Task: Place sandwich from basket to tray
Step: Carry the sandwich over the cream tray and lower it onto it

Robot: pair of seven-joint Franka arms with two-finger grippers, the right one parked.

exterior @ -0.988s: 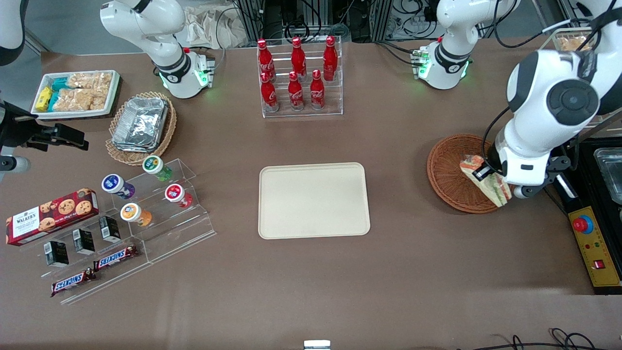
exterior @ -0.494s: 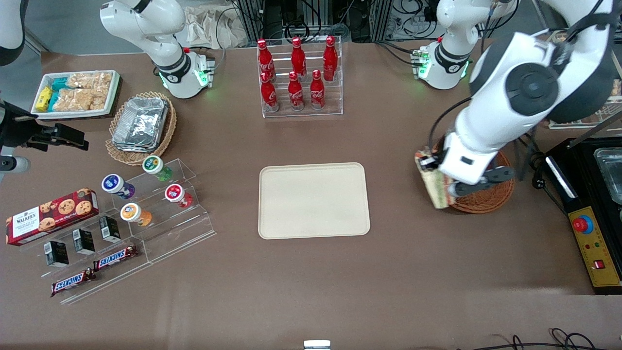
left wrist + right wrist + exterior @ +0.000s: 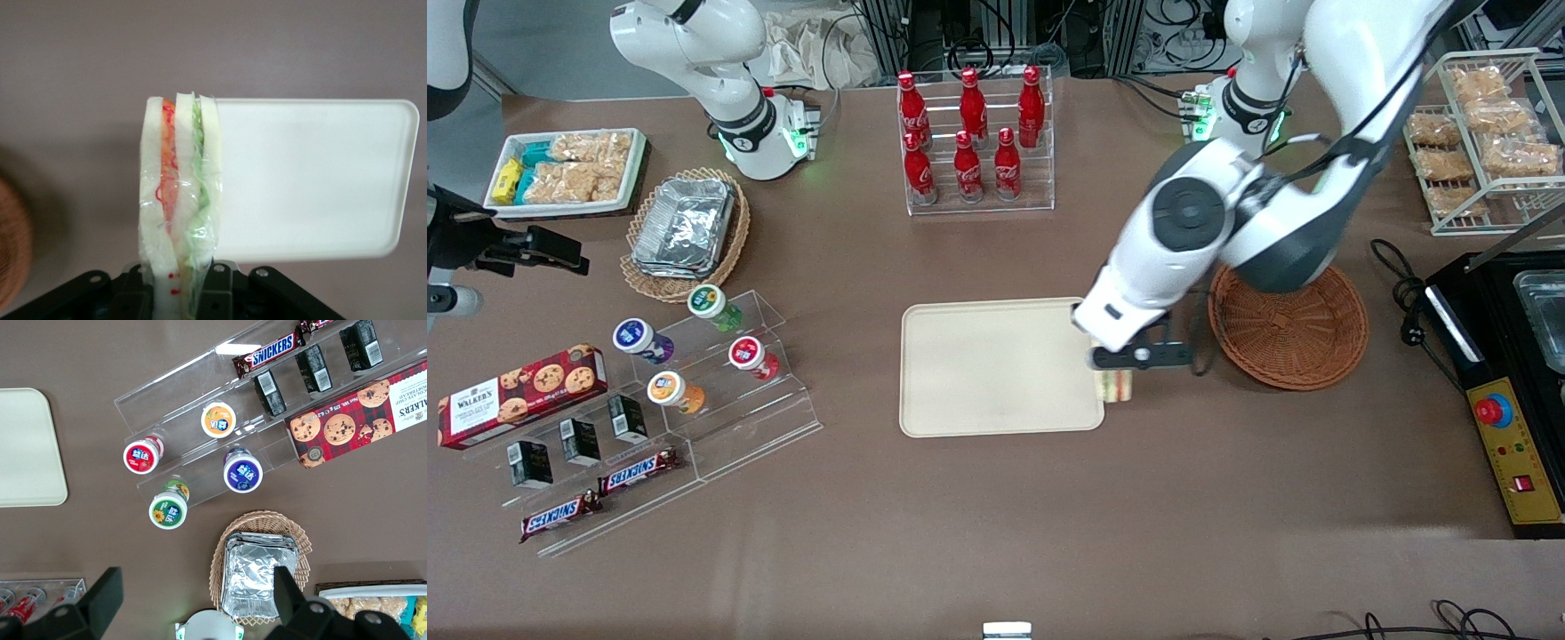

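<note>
My left gripper (image 3: 1116,369) is shut on the sandwich (image 3: 178,200), a wrapped wedge with white bread and orange, red and green filling. It holds the sandwich in the air over the edge of the cream-beige tray (image 3: 996,364) that faces the basket. In the front view only a small end of the sandwich (image 3: 1114,386) shows under the gripper. The reddish-brown wicker basket (image 3: 1288,327) stands empty beside the tray, toward the working arm's end. The tray (image 3: 313,180) has nothing on it.
A rack of red cola bottles (image 3: 971,133) stands farther from the camera than the tray. Acrylic steps with yogurt cups (image 3: 720,356) and chocolate bars, a cookie box (image 3: 516,396) and a tan basket with foil containers (image 3: 685,231) lie toward the parked arm's end. A wire rack of snacks (image 3: 1485,133) and a black control box (image 3: 1512,444) lie toward the working arm's end.
My gripper has carried the sandwich from over the basket sideways to the tray's near edge. The basket now stands empty.
</note>
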